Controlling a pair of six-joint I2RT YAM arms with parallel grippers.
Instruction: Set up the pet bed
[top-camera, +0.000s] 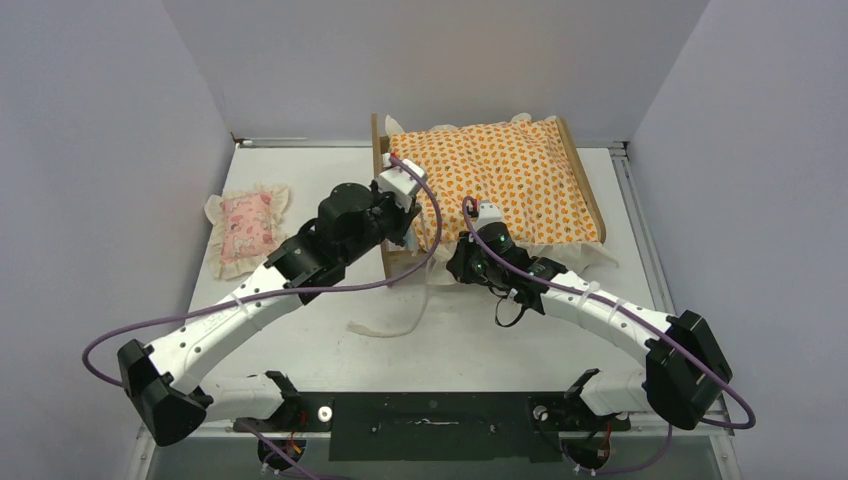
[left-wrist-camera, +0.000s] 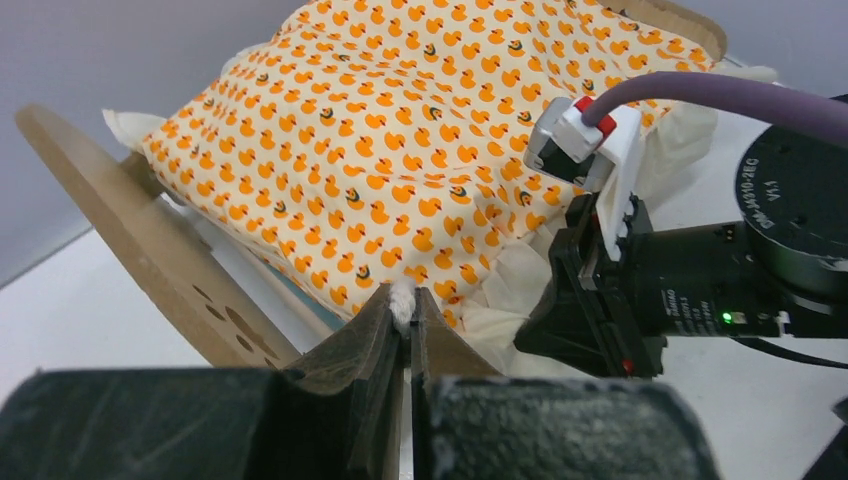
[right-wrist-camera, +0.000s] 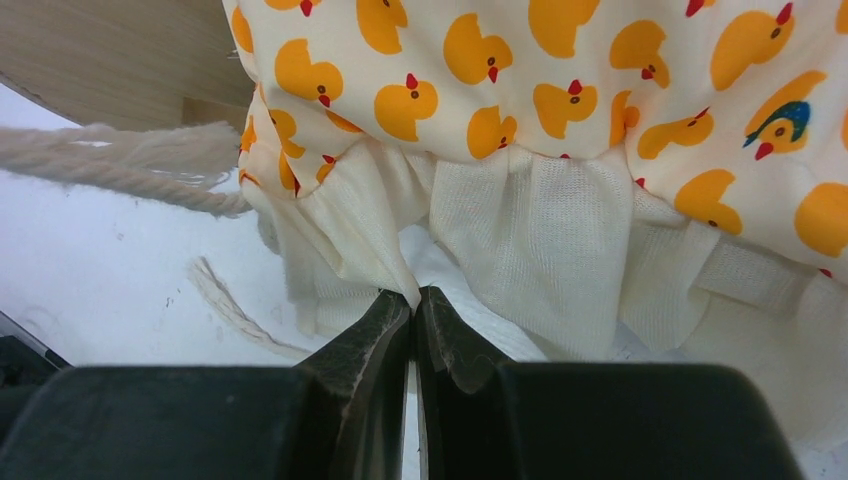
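Plywood frame: the pet bed (top-camera: 583, 180) stands at the far middle of the desk (top-camera: 480, 345). Its headboard (left-wrist-camera: 150, 245), with the paw cutout, is just beside my left fingers (left-wrist-camera: 392, 314).
On it: the duck-print cushion (top-camera: 500, 180) lies across the frame, and its cream frill (right-wrist-camera: 540, 250) spills over the near side.
Left fingers: together, pinching a white tuft (left-wrist-camera: 402, 293); whether it is cord or frill I cannot tell.
Right fingers (right-wrist-camera: 398, 312): together, clamped on the cream frill at the cushion's near edge.
Weight: I judge the frame light, likely to slide or tip if I drag the cushion hard.
Stiffness: the boards are rigid and the cushion is soft and floppy. The frill is thin and could slip from a pinch.
Where to hold: an end board's edge for the frame, and a padded corner for the cushion rather than frill alone.
Risk: the loose cord (top-camera: 395, 325) on the desk could snag.
Aside: the pink pillow (top-camera: 245, 228) lies well apart, to the left.
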